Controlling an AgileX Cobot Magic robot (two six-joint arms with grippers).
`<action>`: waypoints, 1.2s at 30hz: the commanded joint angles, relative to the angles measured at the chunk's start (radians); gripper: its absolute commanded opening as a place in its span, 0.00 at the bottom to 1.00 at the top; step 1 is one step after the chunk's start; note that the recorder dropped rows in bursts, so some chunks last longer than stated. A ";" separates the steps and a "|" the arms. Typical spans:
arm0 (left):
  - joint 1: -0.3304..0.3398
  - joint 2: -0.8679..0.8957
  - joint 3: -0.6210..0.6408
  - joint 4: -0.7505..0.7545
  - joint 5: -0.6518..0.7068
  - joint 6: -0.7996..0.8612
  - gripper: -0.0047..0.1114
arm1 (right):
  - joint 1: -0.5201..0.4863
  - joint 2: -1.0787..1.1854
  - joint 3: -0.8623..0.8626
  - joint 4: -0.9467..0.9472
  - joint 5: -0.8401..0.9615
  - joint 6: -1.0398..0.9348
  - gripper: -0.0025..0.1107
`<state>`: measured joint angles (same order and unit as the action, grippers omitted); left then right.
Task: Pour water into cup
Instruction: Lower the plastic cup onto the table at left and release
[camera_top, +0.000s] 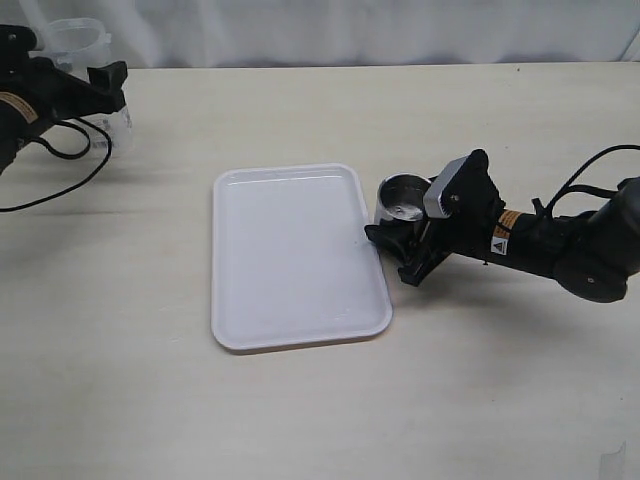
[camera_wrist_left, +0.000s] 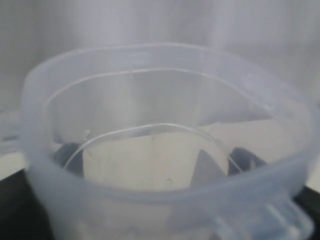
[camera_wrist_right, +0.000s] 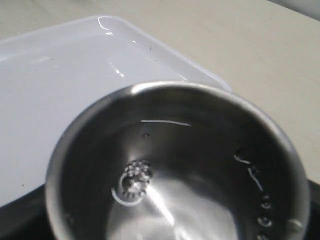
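Presently the count stands at one cup (camera_top: 402, 200), one translucent plastic container (camera_top: 85, 40), one white tray (camera_top: 300, 260) and two arms, all on or over a pale table (camera_top: 300, 420).

The cup is upright just beside the tray's right edge, on the table, not on the tray. The right gripper (camera_top: 405, 222) is clamped on it, fingers on opposite outer sides of the cup. The right arm lies low, reaching in from the right edge toward the tray. Inside the cup, the right wrist view shows a shiny bottom with a small ring of bubbles.

The left gripper (camera_top: 105, 85) is at the far left corner, clamped on the container, well apart from cup and tray. The left arm is drawn back. A faint curved line shows inside the container; whether that is water cannot be told.
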<state>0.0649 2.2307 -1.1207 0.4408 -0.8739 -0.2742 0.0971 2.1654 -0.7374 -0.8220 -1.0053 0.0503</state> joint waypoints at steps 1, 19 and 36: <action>-0.002 -0.004 0.003 -0.011 -0.045 0.020 0.04 | -0.002 -0.004 -0.006 -0.003 -0.013 -0.005 0.06; -0.002 -0.004 0.003 0.012 0.077 0.020 0.71 | -0.002 -0.004 -0.006 -0.003 0.002 -0.003 0.06; -0.002 -0.006 0.007 0.021 0.088 0.020 0.95 | -0.002 -0.004 -0.006 -0.001 0.001 -0.003 0.06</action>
<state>0.0649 2.2307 -1.1207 0.4602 -0.7858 -0.2567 0.0971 2.1654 -0.7374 -0.8220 -1.0033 0.0521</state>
